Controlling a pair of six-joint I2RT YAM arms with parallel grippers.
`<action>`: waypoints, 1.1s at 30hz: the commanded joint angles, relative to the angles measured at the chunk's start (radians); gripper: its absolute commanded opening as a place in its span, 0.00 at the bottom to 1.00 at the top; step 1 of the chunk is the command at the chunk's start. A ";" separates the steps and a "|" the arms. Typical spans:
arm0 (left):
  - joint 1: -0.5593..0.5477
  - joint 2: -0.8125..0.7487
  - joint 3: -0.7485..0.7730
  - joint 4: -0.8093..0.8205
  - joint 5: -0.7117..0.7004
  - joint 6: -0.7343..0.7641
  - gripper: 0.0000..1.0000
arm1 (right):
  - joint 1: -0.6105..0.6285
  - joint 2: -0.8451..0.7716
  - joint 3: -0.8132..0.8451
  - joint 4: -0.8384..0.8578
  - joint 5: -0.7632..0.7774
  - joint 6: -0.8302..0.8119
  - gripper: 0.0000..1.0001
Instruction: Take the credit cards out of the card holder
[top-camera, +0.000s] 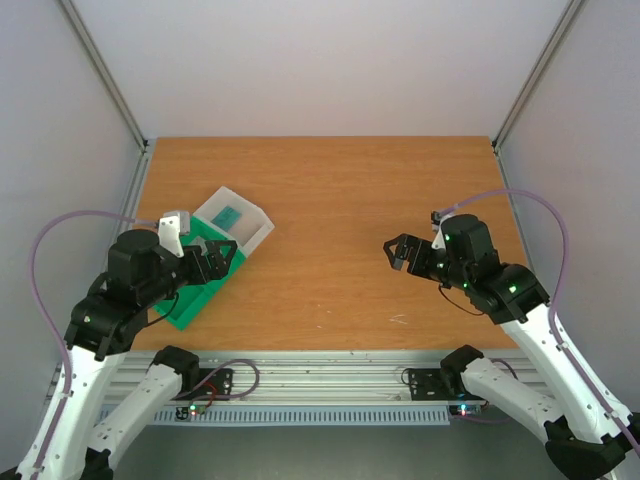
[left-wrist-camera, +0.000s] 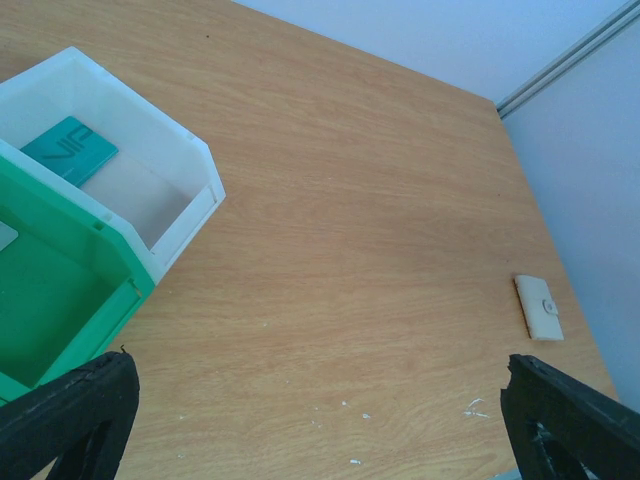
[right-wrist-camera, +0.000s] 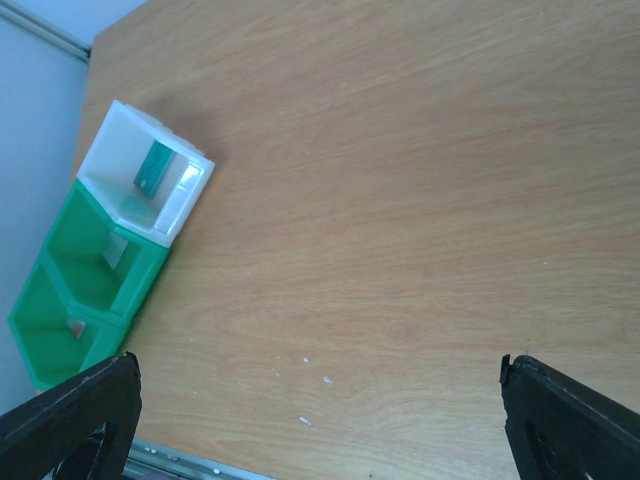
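Observation:
A teal credit card (top-camera: 228, 215) lies in a white translucent box (top-camera: 262, 224) at the table's left, also in the left wrist view (left-wrist-camera: 68, 150) and the right wrist view (right-wrist-camera: 155, 167). A grey card (right-wrist-camera: 115, 250) and a small reddish card (right-wrist-camera: 75, 327) lie in separate compartments of the green tray (right-wrist-camera: 60, 300). A small pale rectangle, seemingly the card holder (left-wrist-camera: 540, 307), lies flat near the table's right edge; the right arm hides it in the top view. My left gripper (top-camera: 222, 258) is open and empty above the green tray's edge. My right gripper (top-camera: 397, 255) is open and empty above bare table.
The green tray (top-camera: 190, 300) and white box (left-wrist-camera: 190, 150) stand joined in a diagonal row at the left. White specks (left-wrist-camera: 350, 410) mark the wood near the front edge. Metal frame posts and grey walls border the table.

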 joint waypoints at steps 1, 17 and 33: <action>-0.002 -0.011 -0.019 0.060 -0.016 0.030 0.99 | -0.006 0.016 -0.002 -0.027 0.038 0.043 0.99; -0.002 0.045 -0.146 0.108 -0.092 0.092 0.99 | -0.008 0.268 0.102 -0.074 0.412 -0.044 0.98; -0.002 0.042 -0.178 0.152 -0.068 0.120 0.99 | -0.197 0.703 0.176 -0.034 0.671 -0.086 0.99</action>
